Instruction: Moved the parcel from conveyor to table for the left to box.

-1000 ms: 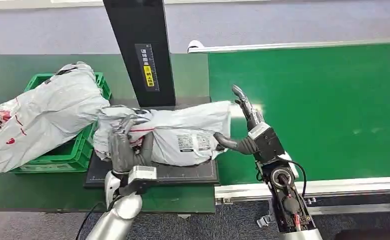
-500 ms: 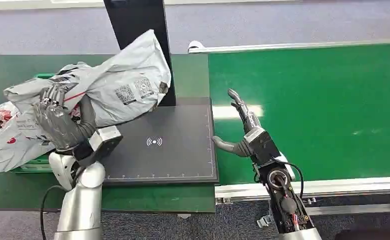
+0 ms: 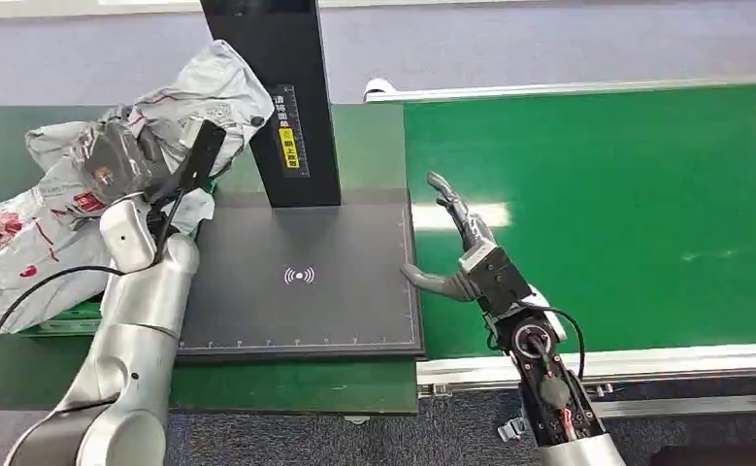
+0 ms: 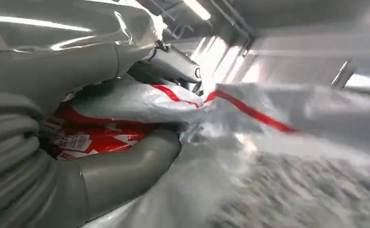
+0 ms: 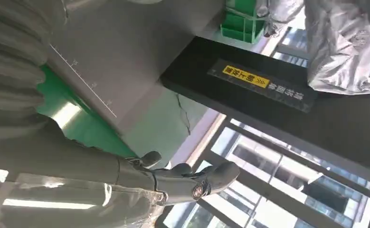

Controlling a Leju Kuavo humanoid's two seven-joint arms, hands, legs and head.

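My left hand (image 3: 114, 163) grips a grey plastic parcel (image 3: 204, 89) and holds it up over the green crate (image 3: 75, 313) at the table's left. The left wrist view shows the thumb and fingers (image 4: 126, 171) closed around the parcel's (image 4: 145, 102) crumpled, red-striped wrap. Another grey parcel (image 3: 19, 254) with red marks lies in the crate and hangs over its side. My right hand (image 3: 456, 254) is open with its fingers spread, at the conveyor's left edge beside the black scanner pad (image 3: 301, 277). The same hand (image 5: 173, 178) holds nothing in the right wrist view.
A black post (image 3: 277, 97) with a yellow label stands behind the pad. The green conveyor belt (image 3: 607, 214) runs to the right, with a metal rail (image 3: 645, 361) along its near side. The dark green table (image 3: 296, 388) borders the pad.
My left arm has lifted the parcel off the scanner pad and swung it left and up over the crate. The right hand has drifted slightly toward the pad.
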